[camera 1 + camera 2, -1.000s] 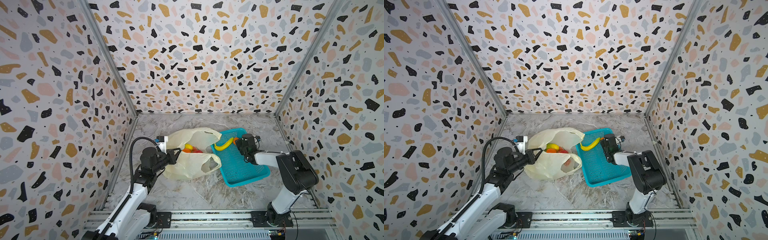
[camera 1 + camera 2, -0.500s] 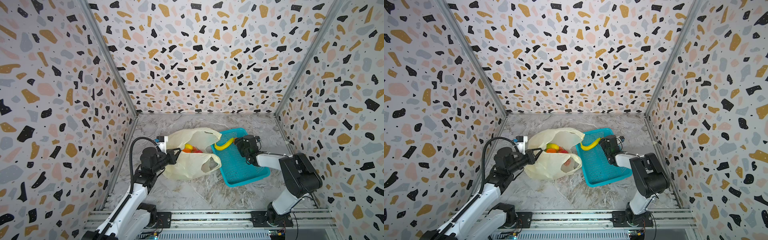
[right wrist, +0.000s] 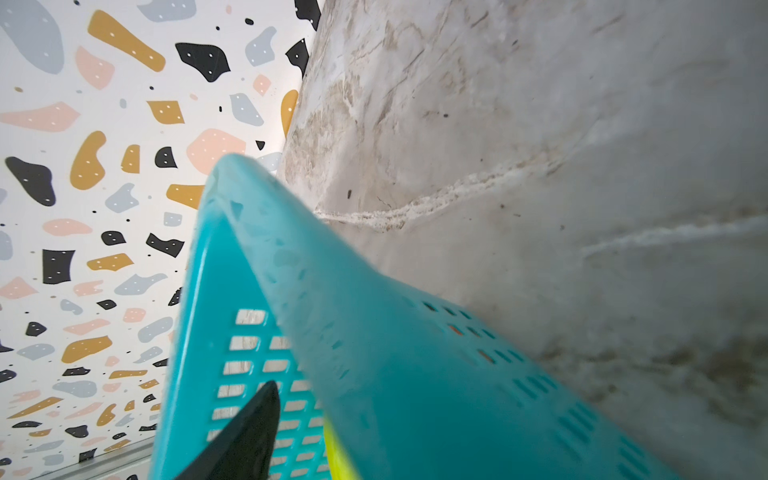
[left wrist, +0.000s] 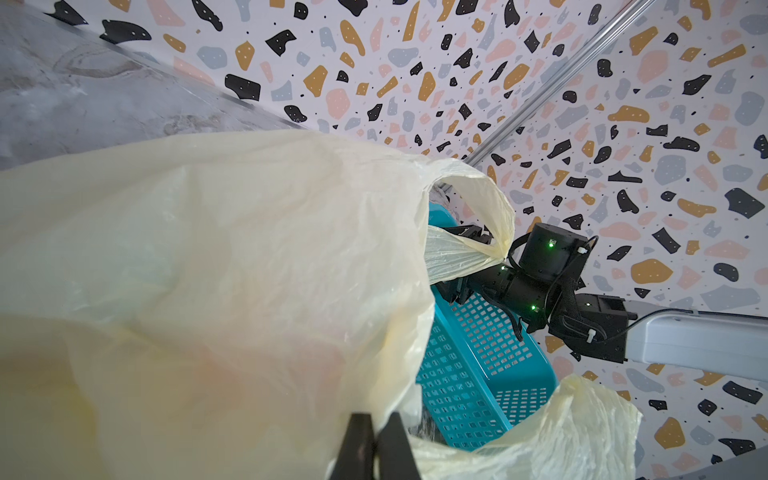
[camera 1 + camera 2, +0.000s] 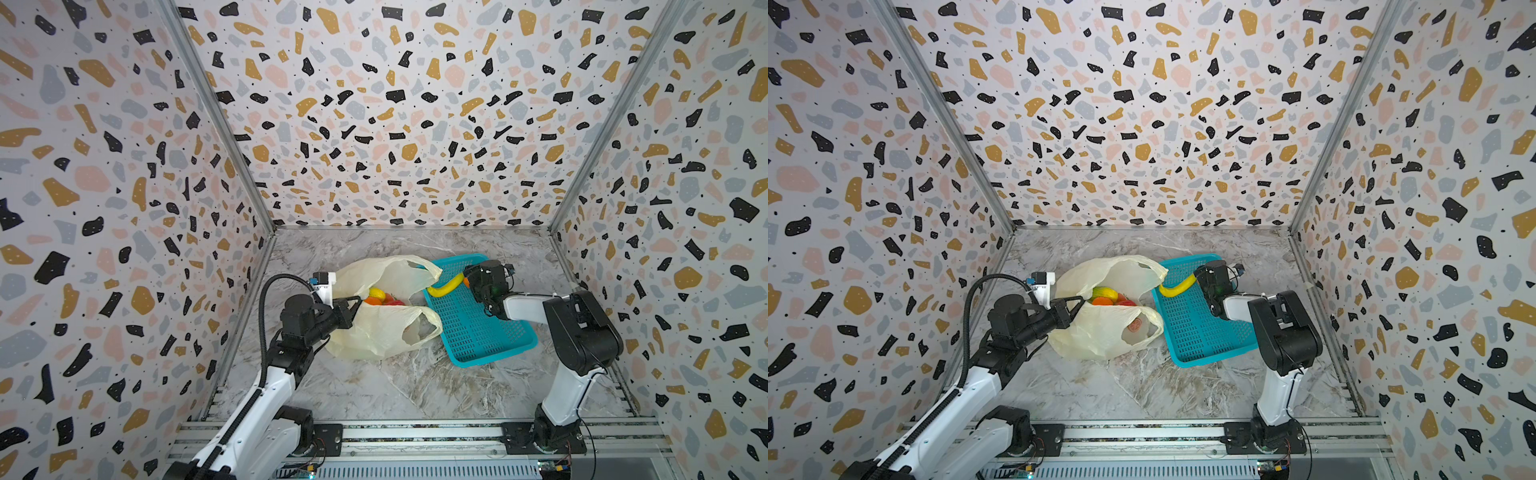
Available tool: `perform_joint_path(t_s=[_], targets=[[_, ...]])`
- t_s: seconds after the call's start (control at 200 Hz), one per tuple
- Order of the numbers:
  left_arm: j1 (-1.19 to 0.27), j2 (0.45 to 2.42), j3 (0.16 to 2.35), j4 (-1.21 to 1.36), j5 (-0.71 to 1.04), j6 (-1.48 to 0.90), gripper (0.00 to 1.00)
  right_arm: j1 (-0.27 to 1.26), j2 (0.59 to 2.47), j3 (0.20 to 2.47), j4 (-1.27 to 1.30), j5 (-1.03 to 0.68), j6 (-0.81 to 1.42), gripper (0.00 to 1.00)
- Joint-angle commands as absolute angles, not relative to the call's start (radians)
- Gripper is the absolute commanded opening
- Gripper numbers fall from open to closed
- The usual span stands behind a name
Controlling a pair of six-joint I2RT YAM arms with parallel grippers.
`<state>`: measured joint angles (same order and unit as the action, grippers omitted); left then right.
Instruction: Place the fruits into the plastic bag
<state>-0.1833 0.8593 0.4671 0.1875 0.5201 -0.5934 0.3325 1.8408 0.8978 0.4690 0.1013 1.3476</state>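
Note:
The pale-yellow plastic bag lies open on the marble floor, left of centre. Inside show a yellow fruit, an orange one and a red one. My left gripper is shut on the bag's near rim. A yellow banana rests across the far left rim of the teal basket. Its end reaches my right gripper, which stands open. In the right wrist view only one black finger shows, with a yellow strip of banana beside it.
The teal basket sits right of the bag, one bag handle draped over its far corner. A small orange piece shows by the right gripper. Patterned walls close in the floor on three sides, and a metal rail runs along the front.
My right arm's elbow has shifted slightly to the left while its gripper stays at the basket's far end. The left arm, bag and banana have not visibly moved.

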Motion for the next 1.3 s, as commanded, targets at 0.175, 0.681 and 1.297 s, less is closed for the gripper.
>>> perform_joint_path(t_s=[0.175, 0.681, 1.297], targets=[[-0.178, 0.847, 0.449, 0.231, 0.512, -0.576, 0.00, 0.390, 1.919, 0.876, 0.301, 0.036, 1.411, 0.72], [-0.178, 0.853, 0.455, 0.226, 0.515, -0.578, 0.00, 0.436, 1.840, 0.868, 0.217, 0.189, 1.267, 0.56], [-0.178, 0.856, 0.457, 0.225, 0.523, -0.589, 0.00, 0.459, 1.588, 0.795, 0.186, -0.046, 0.829, 0.66]])
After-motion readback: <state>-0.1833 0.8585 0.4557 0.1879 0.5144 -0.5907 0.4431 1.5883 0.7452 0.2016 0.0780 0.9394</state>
